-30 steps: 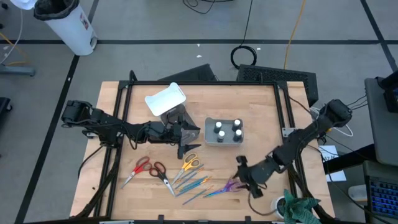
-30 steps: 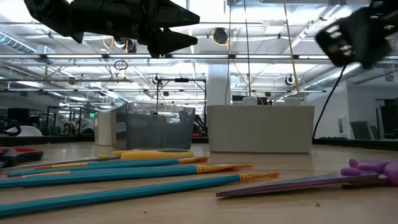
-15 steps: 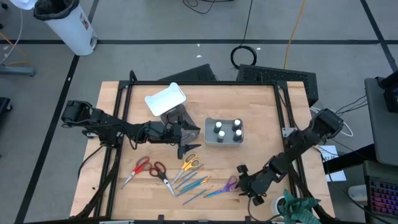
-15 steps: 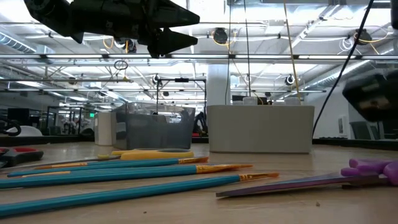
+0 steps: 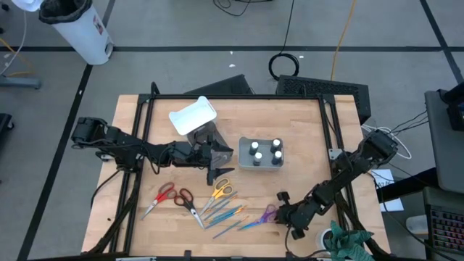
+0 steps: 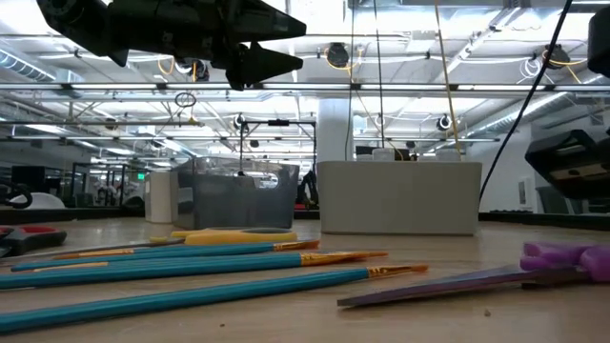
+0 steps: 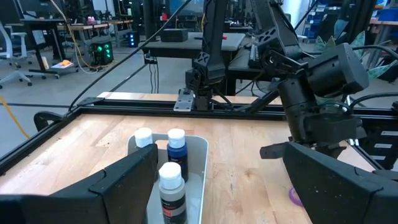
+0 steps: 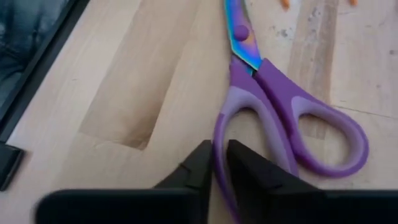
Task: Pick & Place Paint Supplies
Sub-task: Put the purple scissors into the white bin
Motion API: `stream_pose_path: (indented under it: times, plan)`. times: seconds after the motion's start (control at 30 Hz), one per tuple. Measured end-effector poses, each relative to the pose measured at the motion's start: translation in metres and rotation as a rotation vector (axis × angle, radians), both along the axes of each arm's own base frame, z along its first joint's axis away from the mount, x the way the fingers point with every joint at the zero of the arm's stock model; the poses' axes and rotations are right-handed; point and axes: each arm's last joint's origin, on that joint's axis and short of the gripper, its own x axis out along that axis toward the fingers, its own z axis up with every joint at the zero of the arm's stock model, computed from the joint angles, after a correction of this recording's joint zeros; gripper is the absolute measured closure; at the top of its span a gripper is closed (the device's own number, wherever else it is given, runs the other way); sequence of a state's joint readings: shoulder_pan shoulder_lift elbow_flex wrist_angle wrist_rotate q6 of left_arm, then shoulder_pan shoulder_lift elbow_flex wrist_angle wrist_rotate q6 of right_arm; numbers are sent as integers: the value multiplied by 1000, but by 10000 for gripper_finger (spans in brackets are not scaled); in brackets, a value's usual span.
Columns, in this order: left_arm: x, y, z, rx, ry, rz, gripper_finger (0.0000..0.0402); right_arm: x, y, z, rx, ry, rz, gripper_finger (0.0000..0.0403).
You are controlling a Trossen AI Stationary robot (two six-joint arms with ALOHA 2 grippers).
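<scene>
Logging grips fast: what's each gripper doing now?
Left gripper: open, empty.
Right gripper: fingers closed on one purple scissors handle loop.

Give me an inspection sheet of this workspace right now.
Surface: wooden table, black-framed.
Job's things: four white-capped bottles in a grey tray; red scissors, dark-red scissors, yellow scissors; teal and orange brushes; purple scissors.
Clutter: white bin beside a clear bin.
Grippers: left gripper open, raised beside the bin; right gripper pinching a purple handle loop.
Cables: coil and orange cord on the floor.
Surroundings: white waste bin; green cloth.
</scene>
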State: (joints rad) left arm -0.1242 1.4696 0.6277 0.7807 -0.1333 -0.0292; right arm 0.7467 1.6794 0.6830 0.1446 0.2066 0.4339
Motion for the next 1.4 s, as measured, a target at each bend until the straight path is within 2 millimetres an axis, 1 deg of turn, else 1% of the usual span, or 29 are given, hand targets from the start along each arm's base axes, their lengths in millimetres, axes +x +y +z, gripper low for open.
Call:
stream_pose_path:
  times: [0.07,0.1,0.23,0.33,0.43,0.53,0.63,0.77,0.83,0.93,1.0,1.07,1.13,1.2,1.3,1.4]
  plan:
    - [0,0,0,-1,0,0,48,0,0,1,1,-3,-1,379]
    - [0,0,0,-2,0,0,48,0,0,1,3,-2,-3,389]
    - [0,0,0,-7,0,0,48,1,1,3,25,-6,12,390]
    - [0,0,0,-14,0,1,48,1,2,12,21,-9,37,396]
    - [0,0,0,-27,0,1,48,-1,1,29,16,-32,62,397]
    - [0,0,0,-29,0,2,48,-1,2,55,19,-135,70,399]
    - [0,0,0,-40,-1,2,48,-6,-2,72,-39,-210,83,399]
    - [0,0,0,-186,-4,14,48,-5,-6,98,-114,-352,100,400]
    - [2,2,2,-235,-2,19,48,-3,-11,106,-168,-370,112,400]
    - [10,4,14,-289,23,-58,48,4,-21,114,-265,-341,138,400]
    - [19,3,26,-324,92,-130,48,11,-29,122,-327,-320,142,401]
    - [27,2,41,-336,194,-155,48,18,-39,128,-392,-300,125,401]
    - [31,1,54,-314,307,-119,48,24,-50,131,-462,-290,103,401]
    - [33,1,68,-278,382,-53,48,30,-57,136,-527,-305,101,401]
    - [33,5,86,-252,435,12,48,35,-65,141,-646,-328,124,401]
    - [33,9,94,-264,456,24,48,41,-72,145,-795,-360,109,401]
